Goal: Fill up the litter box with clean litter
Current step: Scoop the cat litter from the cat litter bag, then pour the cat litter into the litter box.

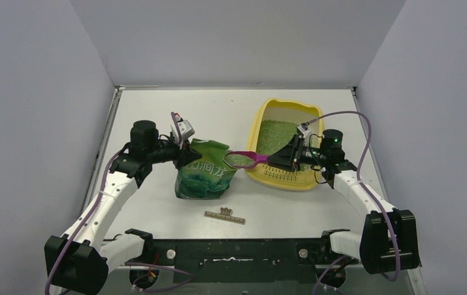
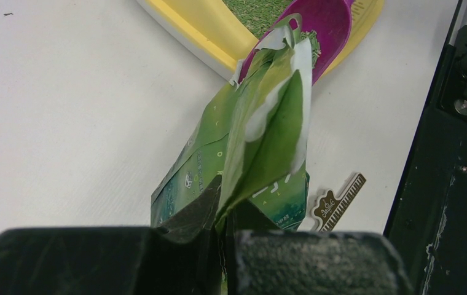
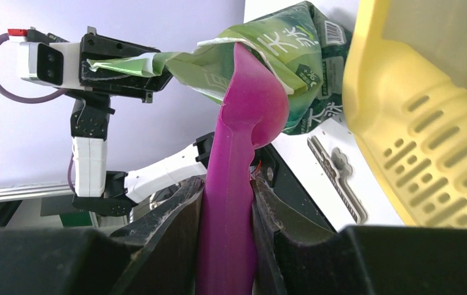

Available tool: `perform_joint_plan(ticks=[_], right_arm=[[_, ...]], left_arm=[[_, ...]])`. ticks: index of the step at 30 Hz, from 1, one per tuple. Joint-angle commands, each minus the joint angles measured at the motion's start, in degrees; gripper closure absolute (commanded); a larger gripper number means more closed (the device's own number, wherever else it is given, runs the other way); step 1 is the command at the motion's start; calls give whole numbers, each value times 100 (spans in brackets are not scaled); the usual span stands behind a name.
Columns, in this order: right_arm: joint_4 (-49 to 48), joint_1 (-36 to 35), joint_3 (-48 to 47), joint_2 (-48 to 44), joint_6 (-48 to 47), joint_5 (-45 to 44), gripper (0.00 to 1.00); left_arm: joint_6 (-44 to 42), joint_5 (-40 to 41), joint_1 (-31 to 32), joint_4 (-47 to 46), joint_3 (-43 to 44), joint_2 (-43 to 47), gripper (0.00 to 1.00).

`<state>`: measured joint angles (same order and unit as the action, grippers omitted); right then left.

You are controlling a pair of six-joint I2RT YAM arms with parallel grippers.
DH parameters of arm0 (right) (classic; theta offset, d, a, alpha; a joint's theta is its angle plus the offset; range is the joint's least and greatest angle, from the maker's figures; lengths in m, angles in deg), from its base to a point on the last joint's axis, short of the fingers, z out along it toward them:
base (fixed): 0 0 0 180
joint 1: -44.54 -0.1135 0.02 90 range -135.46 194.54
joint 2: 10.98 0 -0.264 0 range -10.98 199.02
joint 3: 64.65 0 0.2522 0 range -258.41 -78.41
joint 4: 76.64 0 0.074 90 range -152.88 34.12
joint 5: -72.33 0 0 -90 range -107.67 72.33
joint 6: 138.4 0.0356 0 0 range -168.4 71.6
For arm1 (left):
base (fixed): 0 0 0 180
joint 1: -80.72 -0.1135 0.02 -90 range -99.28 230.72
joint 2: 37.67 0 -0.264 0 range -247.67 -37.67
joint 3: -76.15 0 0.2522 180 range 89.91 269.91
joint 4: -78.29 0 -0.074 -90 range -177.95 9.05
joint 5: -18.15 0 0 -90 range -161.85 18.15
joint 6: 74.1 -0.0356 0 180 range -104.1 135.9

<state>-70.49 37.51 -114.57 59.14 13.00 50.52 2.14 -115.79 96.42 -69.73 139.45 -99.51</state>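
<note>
We're looking at a robotics lab test cell: a white table (image 1: 151, 110) boxed in on three sides by plain pale wall panels (image 1: 34, 123). Two white robot arms (image 1: 105, 196) are bolted to a black base plate (image 1: 237, 261) at the near edge, with purple cables (image 1: 345, 112) looping loose.

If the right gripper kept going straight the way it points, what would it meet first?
Probably the green bag: the right gripper points left across the table, and its magenta scoop sits at the bag's mouth.
</note>
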Motion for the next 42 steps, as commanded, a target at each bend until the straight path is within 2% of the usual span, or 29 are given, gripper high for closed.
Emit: perform_joint_plan(ticks=[1, 20, 29, 35, 42], right_arm=[[742, 165, -242, -403, -581, 228, 100], [1172, 1217, -345, -927, -554, 908, 100], [1252, 1732, -409, -948, -594, 839, 100], [823, 2001, -363, -888, -290, 800, 100], [-429, 2443, -183, -714, 492, 687, 100]], left_arm=[[-5, 15, -1, -273, 153, 54, 100], [36, 44, 9, -312, 131, 35, 100], [54, 44, 18, -343, 135, 16, 100], [28, 106, 51, -329, 117, 10, 100], [-8, 166, 84, -299, 117, -11, 100]])
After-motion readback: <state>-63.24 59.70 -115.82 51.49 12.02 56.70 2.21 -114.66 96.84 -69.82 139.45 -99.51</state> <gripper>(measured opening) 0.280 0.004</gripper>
